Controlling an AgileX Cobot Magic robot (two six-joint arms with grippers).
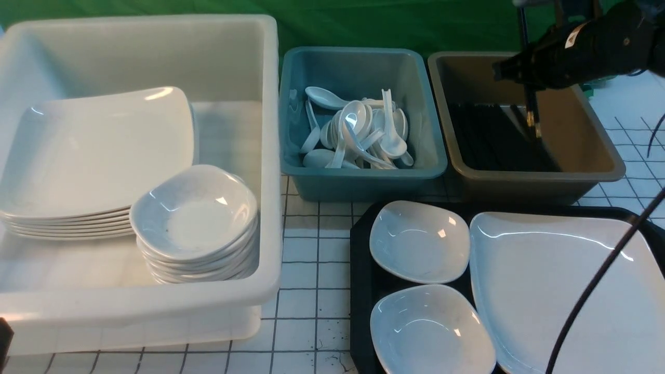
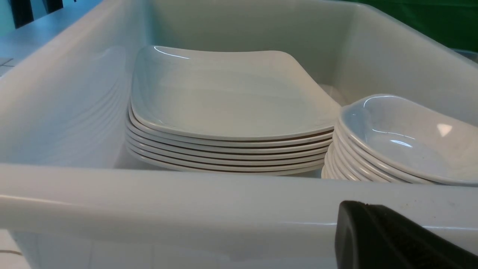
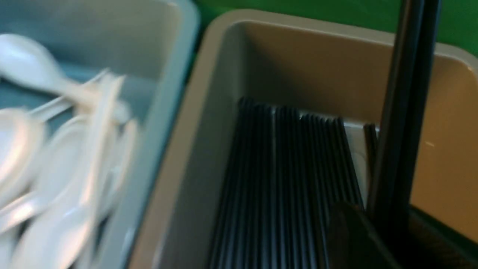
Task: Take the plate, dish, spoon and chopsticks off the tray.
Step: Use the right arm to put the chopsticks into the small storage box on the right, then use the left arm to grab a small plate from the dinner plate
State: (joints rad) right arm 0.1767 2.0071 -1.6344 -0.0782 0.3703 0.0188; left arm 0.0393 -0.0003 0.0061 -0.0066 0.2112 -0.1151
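The black tray (image 1: 360,270) at the front right holds the large white plate (image 1: 550,291) and two small deep dishes (image 1: 419,242) (image 1: 429,330). No spoon shows on the tray. My right gripper (image 1: 511,70) is shut on the black chopsticks (image 1: 531,106). It holds them upright over the brown bin (image 1: 597,135), tips down inside it. In the right wrist view the chopsticks (image 3: 407,112) rise between my right gripper's (image 3: 388,231) fingers. My left gripper (image 2: 392,239) is low in front of the white tub's (image 2: 186,201) near wall, jaws together and empty.
The white tub (image 1: 270,156) on the left holds a stack of plates (image 1: 98,156) and a stack of dishes (image 1: 195,218). The teal bin (image 1: 291,130) holds several white spoons (image 1: 358,130). The brown bin holds several black chopsticks (image 3: 291,179). A black cable (image 1: 597,291) crosses the plate.
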